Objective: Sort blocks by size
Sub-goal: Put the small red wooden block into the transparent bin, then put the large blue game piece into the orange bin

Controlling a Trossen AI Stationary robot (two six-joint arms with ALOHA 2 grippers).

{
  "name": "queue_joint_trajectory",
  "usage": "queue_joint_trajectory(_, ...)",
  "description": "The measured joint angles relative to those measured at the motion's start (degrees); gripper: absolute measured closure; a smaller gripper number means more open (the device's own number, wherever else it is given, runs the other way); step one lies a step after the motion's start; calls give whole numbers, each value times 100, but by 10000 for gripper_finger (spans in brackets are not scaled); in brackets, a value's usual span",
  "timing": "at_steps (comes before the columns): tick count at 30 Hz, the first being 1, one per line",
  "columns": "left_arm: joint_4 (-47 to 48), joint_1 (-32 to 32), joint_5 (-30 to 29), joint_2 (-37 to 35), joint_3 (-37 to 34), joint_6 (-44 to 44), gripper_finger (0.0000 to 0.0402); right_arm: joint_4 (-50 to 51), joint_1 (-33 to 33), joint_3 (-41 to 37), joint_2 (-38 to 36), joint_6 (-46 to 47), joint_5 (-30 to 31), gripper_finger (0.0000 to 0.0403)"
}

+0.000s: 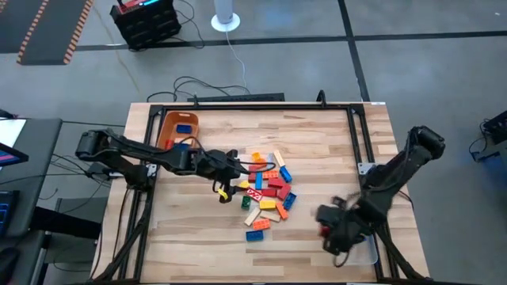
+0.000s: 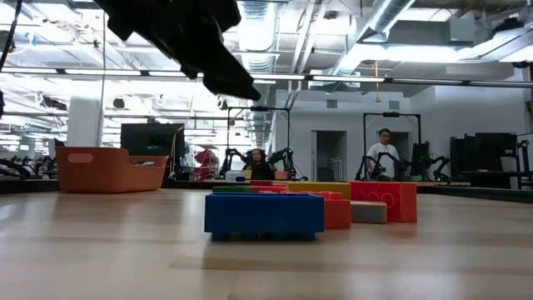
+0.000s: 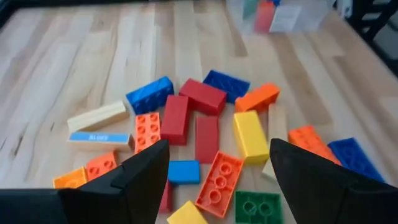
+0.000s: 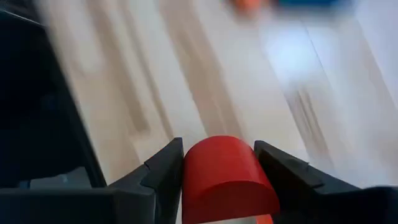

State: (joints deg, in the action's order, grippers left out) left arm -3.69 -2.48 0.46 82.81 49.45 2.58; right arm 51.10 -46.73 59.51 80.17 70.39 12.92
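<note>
Right gripper (image 4: 217, 168): fingers are squeezing a red block (image 4: 227, 177) down by the near right corner of the table (image 1: 317, 127).
Left gripper (image 3: 217, 177): fingers are spread wide and holding nothing, hanging over the left edge of the pile.
Blocks (image 1: 268, 191): red, blue, orange, yellow, green and tan ones are lying mixed up in the middle of the table.
Clear tray (image 1: 371, 252): sitting at the near right corner, just beside the right gripper.
Orange bin (image 1: 177, 127): sitting at the far left corner, holding something blue.
People (image 2: 383, 150): standing far off in the room.
</note>
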Motion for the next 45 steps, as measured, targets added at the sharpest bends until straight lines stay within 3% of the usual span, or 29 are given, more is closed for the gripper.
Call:
queue_joint_trajectory(5, 13, 2, -22, 172, 0, -50, 131, 1091, -641, -118, -43, 2357, -424, 195)
queue_joint_trajectory(9, -29, -47, -120, 165, -2, -219, 132, 912, -885, -559, -9, 3124, -669, 189)
queue_joint_trajectory(15, -6, -146, -550, 167, -2, -336, 132, 585, -783, -862, 50, 3029, -1132, 165)
queue_joint_trajectory(22, 265, -312, -557, 156, -2, -208, 132, 881, -359, -325, -372, 2638, -1308, 158)
queue_joint_trajectory(25, 380, -394, -561, 156, -2, -196, 132, 1175, -50, -70, -457, 2137, -1071, 157)
queue_joint_trajectory(31, 332, -627, -690, 163, -2, -196, 133, 693, 982, 28, -169, -179, 574, 157)
queue_joint_trajectory(34, 283, -675, -1199, 163, -2, -233, 133, 455, 1749, 28, 143, -622, 1237, 157)
queue_joint_trajectory(39, 286, -682, -1596, 163, -2, -267, 133, -182, 3030, 22, 748, -1729, 1210, 158)
queue_joint_trajectory(45, 484, -756, -1602, 163, -2, -416, 133, -1087, 4115, 24, 1251, -2845, 489, 158)
